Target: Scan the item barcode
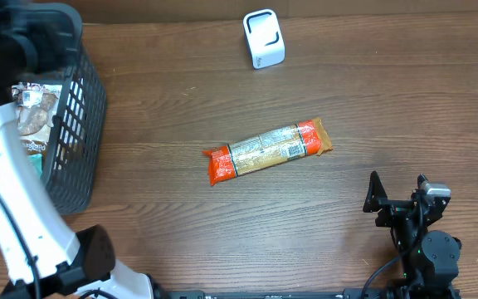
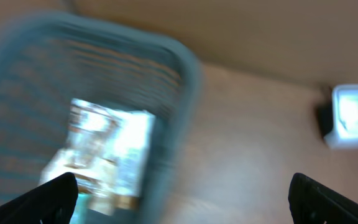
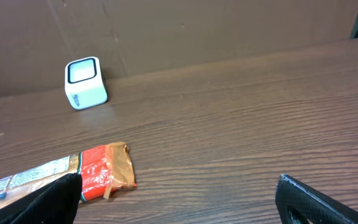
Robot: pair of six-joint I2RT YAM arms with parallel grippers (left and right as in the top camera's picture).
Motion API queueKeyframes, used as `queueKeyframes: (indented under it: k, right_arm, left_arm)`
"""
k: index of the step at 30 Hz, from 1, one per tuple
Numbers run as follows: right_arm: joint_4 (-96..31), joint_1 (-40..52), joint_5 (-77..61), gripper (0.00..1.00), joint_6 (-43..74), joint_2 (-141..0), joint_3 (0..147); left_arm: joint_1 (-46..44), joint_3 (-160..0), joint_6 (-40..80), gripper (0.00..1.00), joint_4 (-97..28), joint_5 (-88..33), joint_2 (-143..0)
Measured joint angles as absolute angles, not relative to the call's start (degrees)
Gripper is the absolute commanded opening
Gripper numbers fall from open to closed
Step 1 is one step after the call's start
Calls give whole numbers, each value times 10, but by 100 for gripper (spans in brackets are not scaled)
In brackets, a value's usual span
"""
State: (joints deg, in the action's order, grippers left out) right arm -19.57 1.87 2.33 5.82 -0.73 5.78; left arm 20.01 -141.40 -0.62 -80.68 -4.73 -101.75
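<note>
Overhead shows the right gripper (image 1: 398, 189) spread wide and empty, nearer the item than the left gripper (image 2: 179, 202), which is also wide, above the basket (image 1: 90, 108). Ahead and leftward of the right gripper, the snack packet (image 1: 268, 151) lies flat on the table (image 1: 388, 100), long axis crosswise. The white scanner (image 1: 264, 39) stands beyond.

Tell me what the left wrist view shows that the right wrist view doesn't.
Only the left wrist: the basket with a packet inside, all blurred. Only the right wrist: the orange-ended snack pack lying on the table. Both: the white scanner, plus their own open left claw and right claw.
</note>
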Motion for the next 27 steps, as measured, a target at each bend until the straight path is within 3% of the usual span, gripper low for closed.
queueKeyframes:
  k: [5,10,27]
  right_arm:
    - [-196,19,23,100,58,-7,58]
    - [-196,19,23,100,58,-7,58]
    - [-196,18,23,100,58,-7,58]
  left_arm:
    - [306,-1421,-6,100,-788,-45,-1020]
    - [355,-1409,-6,100,-773,-61,-1072]
    - [356,-1391,-20,98,-816,-104,-1360]
